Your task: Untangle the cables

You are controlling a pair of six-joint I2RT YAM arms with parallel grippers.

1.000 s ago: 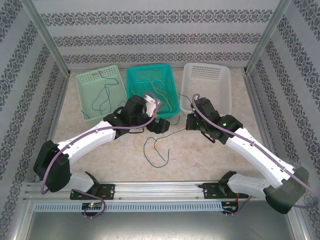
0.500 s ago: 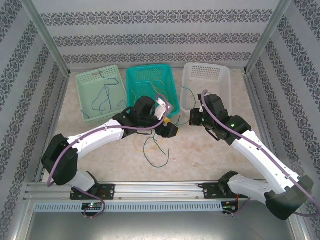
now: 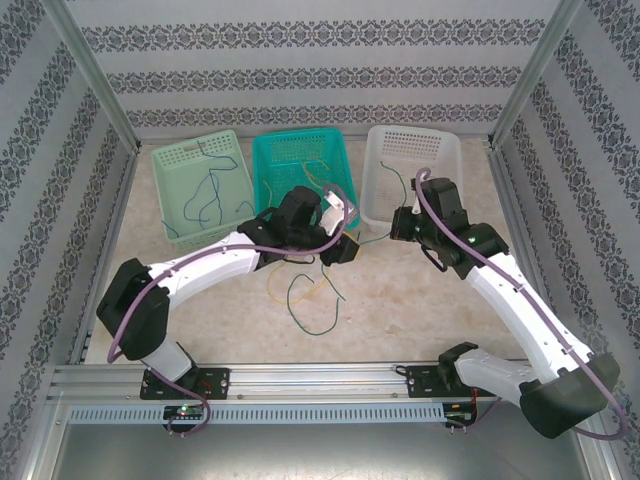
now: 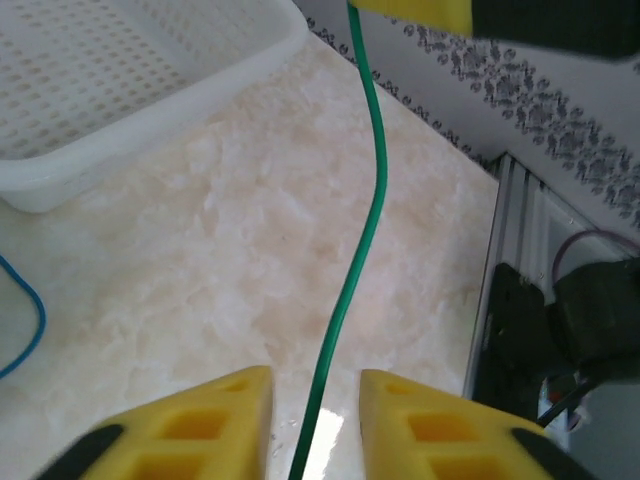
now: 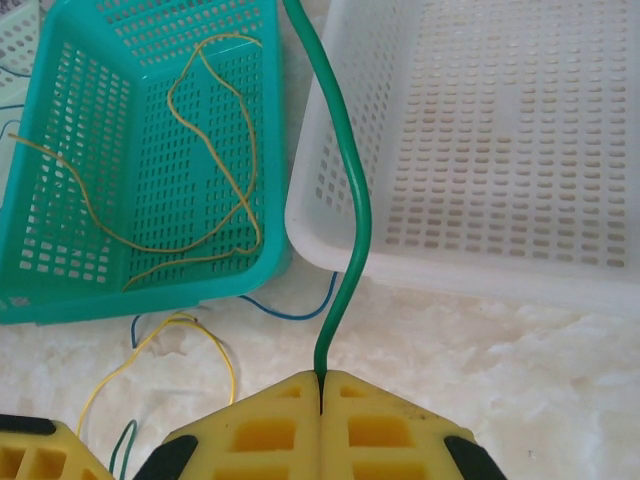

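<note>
A dark green cable (image 5: pixel 355 220) rises from my right gripper (image 5: pixel 322 378), which is shut on it beside the white basket (image 5: pixel 480 150). The same green cable (image 4: pixel 370 200) runs down between the yellow fingers (image 4: pixel 220 410) of my left gripper (image 4: pixel 315 382). Its jaws stand a little apart, clear of the wire on both sides. In the top view the left gripper (image 3: pixel 340 246) and right gripper (image 3: pixel 400 225) are close together, with the green cable (image 3: pixel 372 238) stretched between them. A loose tangle of green and yellow cables (image 3: pixel 308 296) lies on the table below them.
Three baskets stand at the back. A light green basket (image 3: pixel 170 160) holds a blue cable (image 3: pixel 210 192), and a teal basket (image 3: pixel 300 148) holds yellow cables (image 5: pixel 215 130). A blue cable (image 5: pixel 290 312) pokes out under the teal basket. An aluminium rail (image 3: pixel 320 380) edges the near side.
My left gripper has moved right to the green cable and its jaws have narrowed around it. My right gripper has carried its end of the cable up and right, toward the white basket.
</note>
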